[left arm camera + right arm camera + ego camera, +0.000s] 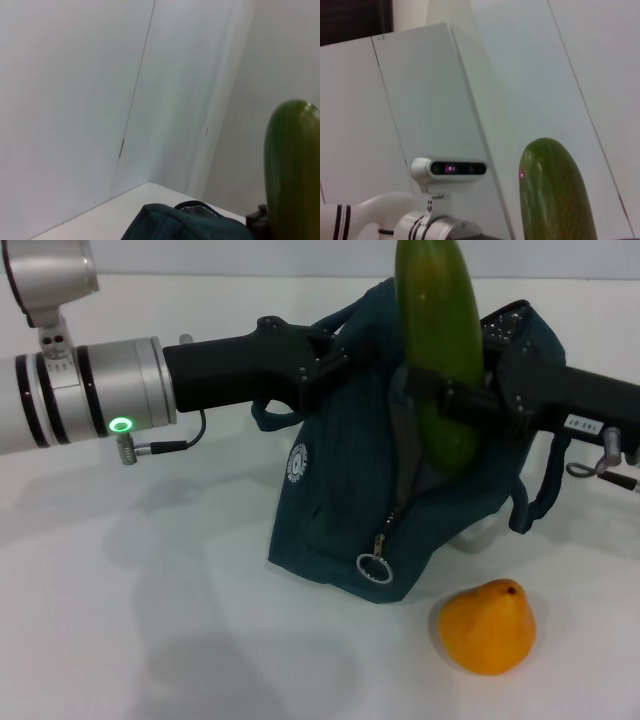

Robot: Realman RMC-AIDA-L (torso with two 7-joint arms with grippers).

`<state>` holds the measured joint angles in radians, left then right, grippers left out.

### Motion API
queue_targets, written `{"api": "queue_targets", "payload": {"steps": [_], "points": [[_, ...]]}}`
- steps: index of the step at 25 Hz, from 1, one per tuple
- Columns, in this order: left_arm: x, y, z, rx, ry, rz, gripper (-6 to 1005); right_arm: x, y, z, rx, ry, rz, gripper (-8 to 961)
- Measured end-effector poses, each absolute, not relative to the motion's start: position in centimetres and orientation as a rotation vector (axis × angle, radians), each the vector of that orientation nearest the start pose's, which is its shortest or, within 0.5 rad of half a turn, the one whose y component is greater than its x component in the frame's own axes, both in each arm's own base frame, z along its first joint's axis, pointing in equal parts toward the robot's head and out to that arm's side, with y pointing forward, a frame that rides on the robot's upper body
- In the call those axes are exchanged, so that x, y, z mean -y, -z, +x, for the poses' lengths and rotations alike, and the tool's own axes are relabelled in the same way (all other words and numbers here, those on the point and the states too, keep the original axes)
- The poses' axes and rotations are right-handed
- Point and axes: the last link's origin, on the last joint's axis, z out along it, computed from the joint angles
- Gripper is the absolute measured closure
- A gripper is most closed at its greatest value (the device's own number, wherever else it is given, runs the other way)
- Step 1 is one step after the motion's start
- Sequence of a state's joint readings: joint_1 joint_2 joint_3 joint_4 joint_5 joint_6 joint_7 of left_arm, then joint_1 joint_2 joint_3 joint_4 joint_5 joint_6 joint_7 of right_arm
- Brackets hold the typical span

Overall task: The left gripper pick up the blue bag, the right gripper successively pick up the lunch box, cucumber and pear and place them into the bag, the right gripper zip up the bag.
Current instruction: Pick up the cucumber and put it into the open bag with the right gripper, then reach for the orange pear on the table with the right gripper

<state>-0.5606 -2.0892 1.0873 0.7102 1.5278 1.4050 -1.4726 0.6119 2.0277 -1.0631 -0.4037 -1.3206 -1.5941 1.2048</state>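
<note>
The blue bag (330, 500) stands on the white table, unzipped at the top, with its ring-pull zipper (374, 567) hanging at the front. My left gripper (335, 352) reaches in from the left and is shut on the bag's upper rim, holding it up. From the right, my right gripper (455, 400) is opening around the cucumber (437, 330), which stands upright with its lower end in the bag's opening. The cucumber (292, 170) rises beside the bag (180, 225) in the left wrist view, and the cucumber (555, 195) also shows in the right wrist view. The pear (487, 628) lies on the table in front of the bag. The lunch box is hidden.
The white table (150, 620) stretches to the left and front of the bag. A bag handle (540, 490) hangs down under my right arm. White wall panels (100, 100) stand behind the table.
</note>
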Motion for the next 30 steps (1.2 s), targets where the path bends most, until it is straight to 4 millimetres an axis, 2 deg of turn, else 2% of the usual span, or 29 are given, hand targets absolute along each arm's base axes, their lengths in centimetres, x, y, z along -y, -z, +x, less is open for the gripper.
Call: {"api": "queue_targets", "payload": {"steps": [16, 18, 21, 24, 27, 30], "points": [[-35.9, 1.8, -18.3, 0.542, 0.988, -2.693, 960, -34.4, 0.6, 20.0, -0.351, -1.302, -2.538, 262], [-35.9, 1.8, -18.3, 0.542, 0.988, -2.692, 960, -34.2, 0.1, 20.1, -0.327, -1.316, -2.539, 201], [-35.8, 1.8, -18.5, 0.548, 0.989, -2.689, 960, -33.0, -1.4, 20.6, -0.247, -1.345, -2.53, 110], [-35.7, 1.8, -18.7, 0.557, 0.988, -2.684, 960, -31.2, -3.0, 22.0, -0.16, -1.321, -2.52, 116], [-35.7, 1.8, -18.9, 0.564, 0.987, -2.682, 960, -28.7, -4.3, 24.5, -0.105, -1.25, -2.518, 123], [-35.7, 2.0, -19.0, 0.568, 0.984, -2.681, 960, -26.1, -4.4, 27.1, -0.092, -1.2, -2.484, 123]]}}
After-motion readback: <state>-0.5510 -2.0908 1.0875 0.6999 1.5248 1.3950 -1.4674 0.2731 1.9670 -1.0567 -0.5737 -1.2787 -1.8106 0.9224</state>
